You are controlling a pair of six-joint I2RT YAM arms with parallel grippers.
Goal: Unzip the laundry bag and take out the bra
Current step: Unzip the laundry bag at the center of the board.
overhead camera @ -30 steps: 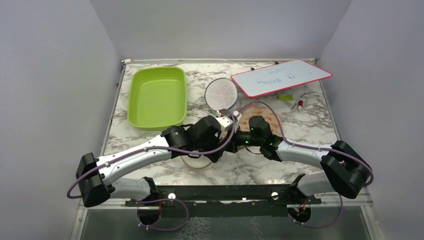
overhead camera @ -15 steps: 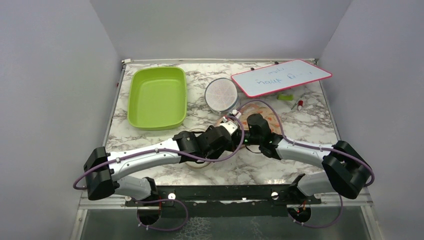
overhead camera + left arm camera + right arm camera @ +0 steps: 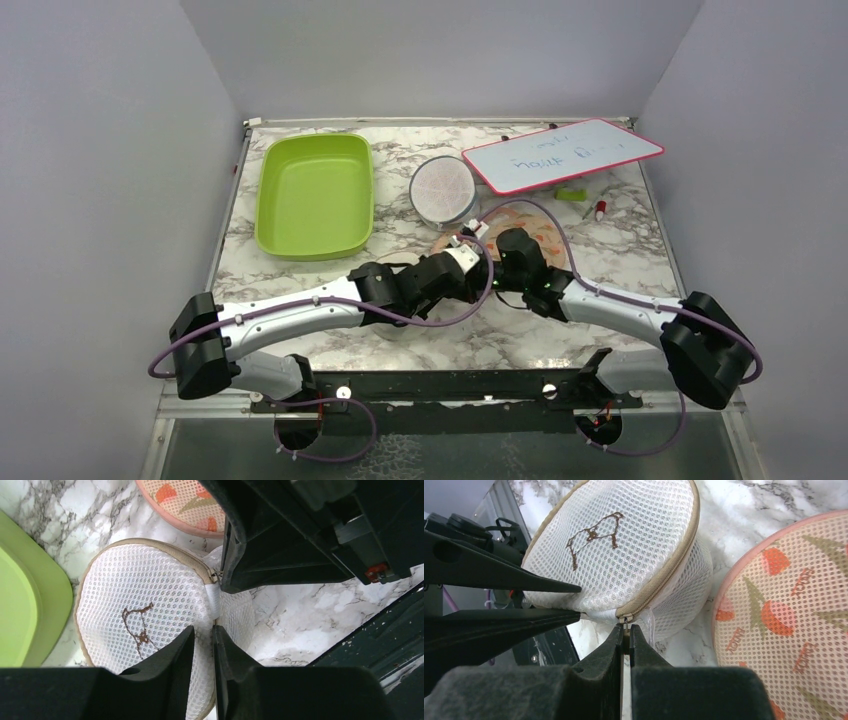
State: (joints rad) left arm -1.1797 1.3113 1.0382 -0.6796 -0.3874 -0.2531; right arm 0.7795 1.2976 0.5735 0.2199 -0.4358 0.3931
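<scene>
The laundry bag (image 3: 624, 545), a round white mesh pod with a tan zip rim and a small bra drawing on its flat face, lies tilted on the marble. My right gripper (image 3: 625, 628) is shut on the zip pull (image 3: 625, 632) at the closed end of the zip. In the left wrist view the laundry bag (image 3: 135, 610) fills the middle. My left gripper (image 3: 203, 628) pinches a fold of its mesh beside the white end tab (image 3: 214, 600). The black body of the right gripper (image 3: 280, 540) sits just above. The bra drawing is visible. From above, both arms cover the bag.
A flat orange floral pouch (image 3: 530, 225) lies right beside the bag, behind the right wrist. Further back are a plain white mesh pod (image 3: 444, 190), a green tray (image 3: 315, 195) at the left, a pink-edged whiteboard (image 3: 560, 155) and a small marker (image 3: 600, 210).
My left arm has shifted a little to the right, and its jaws have closed onto the bag's mesh. The right arm has shifted slightly and kept its hold.
</scene>
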